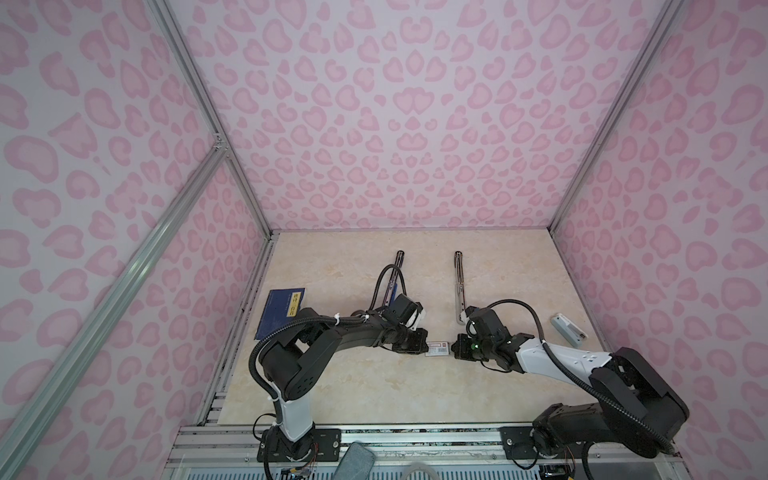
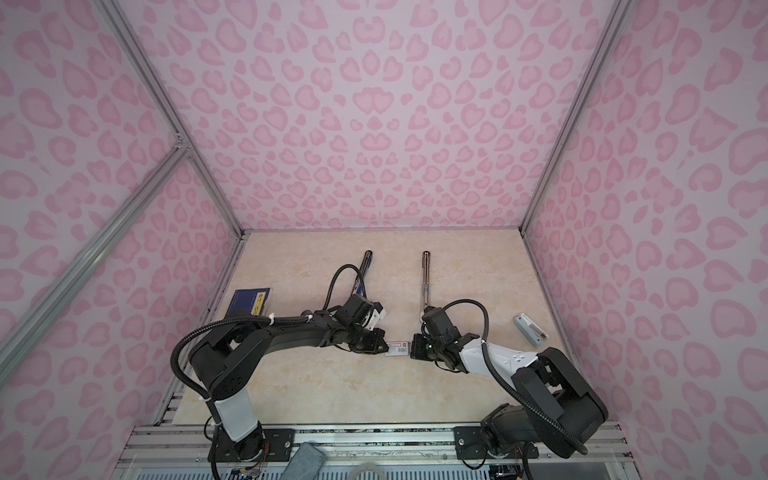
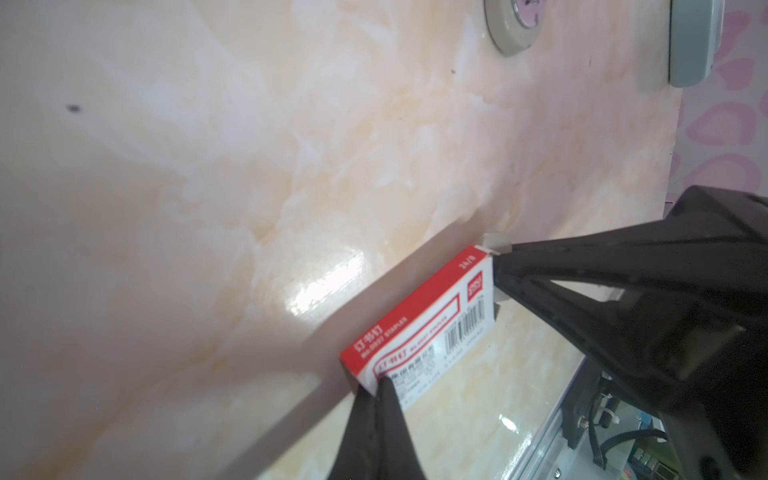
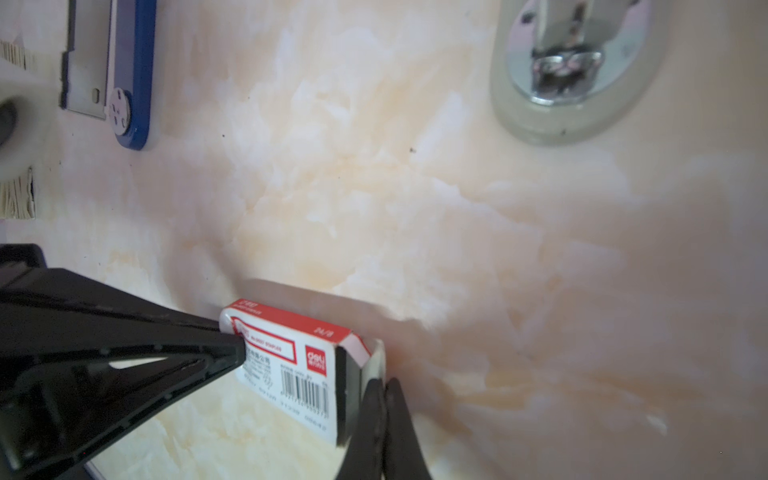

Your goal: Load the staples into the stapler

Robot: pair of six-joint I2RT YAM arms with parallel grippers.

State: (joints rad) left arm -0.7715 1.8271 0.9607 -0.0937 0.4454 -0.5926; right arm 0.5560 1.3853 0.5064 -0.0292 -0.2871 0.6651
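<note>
A small white staple box (image 1: pixel 437 350) (image 2: pixel 399 348) with a red label hangs between my two grippers over the middle of the table. My left gripper (image 1: pixel 426 350) (image 3: pixel 384 384) is shut on the box (image 3: pixel 419 332) at one end. At the other end my right gripper (image 1: pixel 451 351) (image 4: pixel 383 384) is shut on the white end flap (image 4: pixel 376 353), which stands open. The staples are hidden inside. A grey stapler (image 1: pixel 459 286) (image 4: pixel 573 70) lies opened out behind the box. A blue stapler (image 1: pixel 394 274) (image 4: pixel 129 75) lies partly under my left arm.
A dark blue booklet (image 1: pixel 282 313) lies at the table's left edge. A small grey case (image 1: pixel 568 330) (image 3: pixel 698 41) lies near the right wall. Pink patterned walls close in three sides, and a metal rail (image 1: pixel 415 434) runs along the front.
</note>
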